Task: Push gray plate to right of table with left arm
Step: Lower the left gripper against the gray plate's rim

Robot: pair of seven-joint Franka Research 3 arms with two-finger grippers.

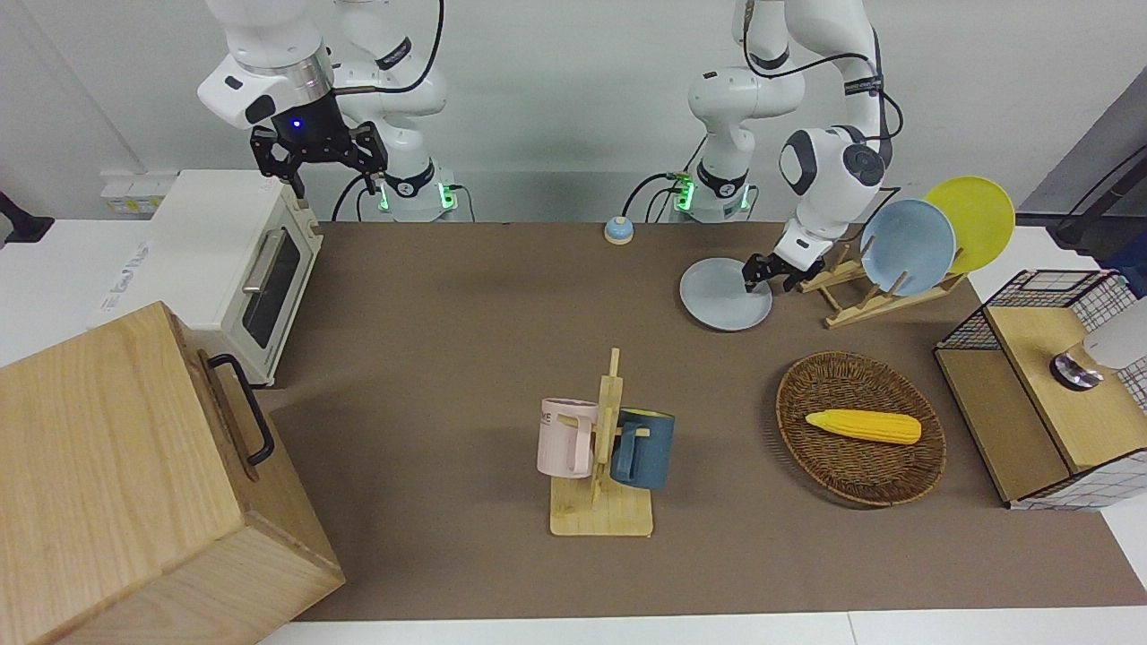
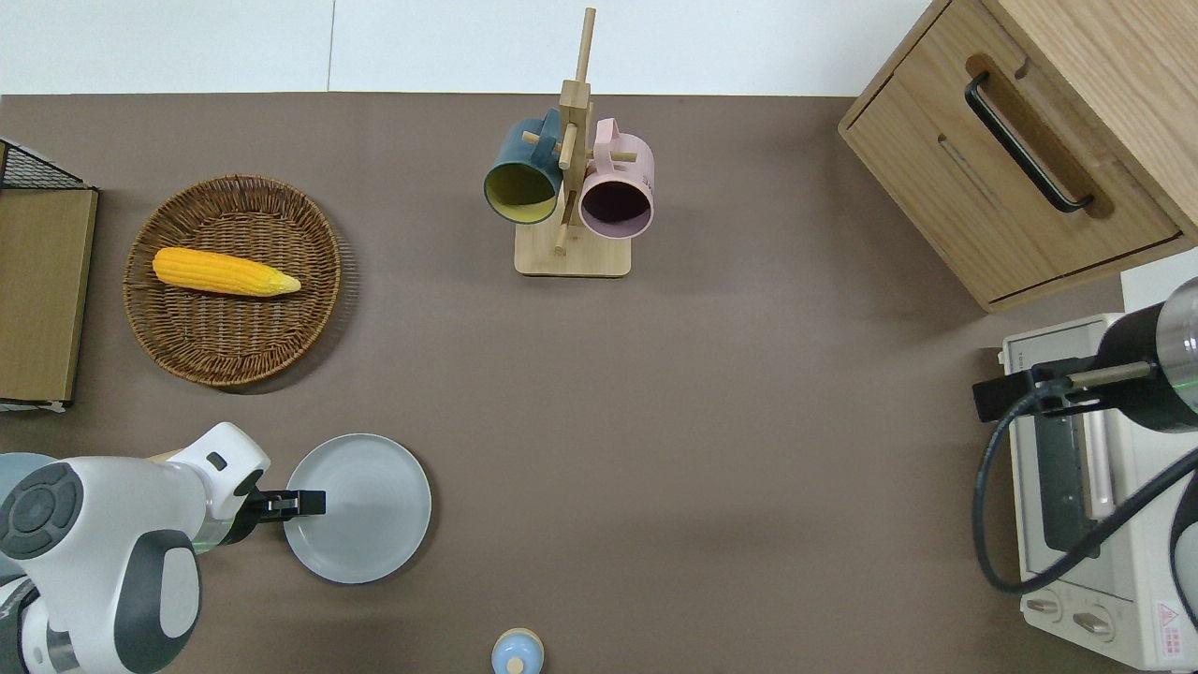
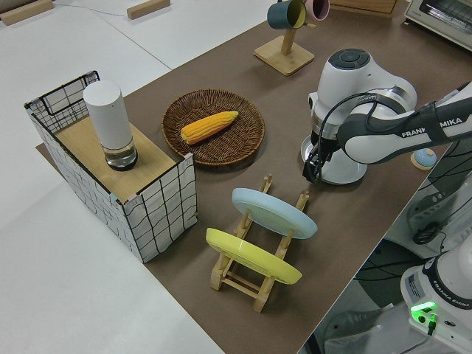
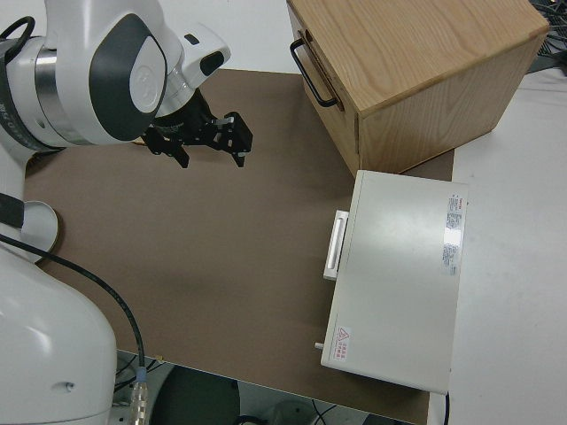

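Matte brown worktop (image 2: pixel 711 421) mostly bare lower centre of overhead view. Round pale gray plate (image 2: pixel 365 510) lower left. Left gripper (image 2: pixel 301 504) at plate rim nearest left arm's end; fingers' state: cannot tell. Plate lies from tips toward frame right, along push line. Right arm parked.

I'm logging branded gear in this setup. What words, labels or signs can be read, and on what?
"FRANKA" and "MIKA", the rest hidden: on the left arm, seen from the left side.
Red triangle warning sign: on the toaster oven; the print under it is unreadable.
Label on the oven's top: unreadable.
Dark letters on the pink mug: unreadable.
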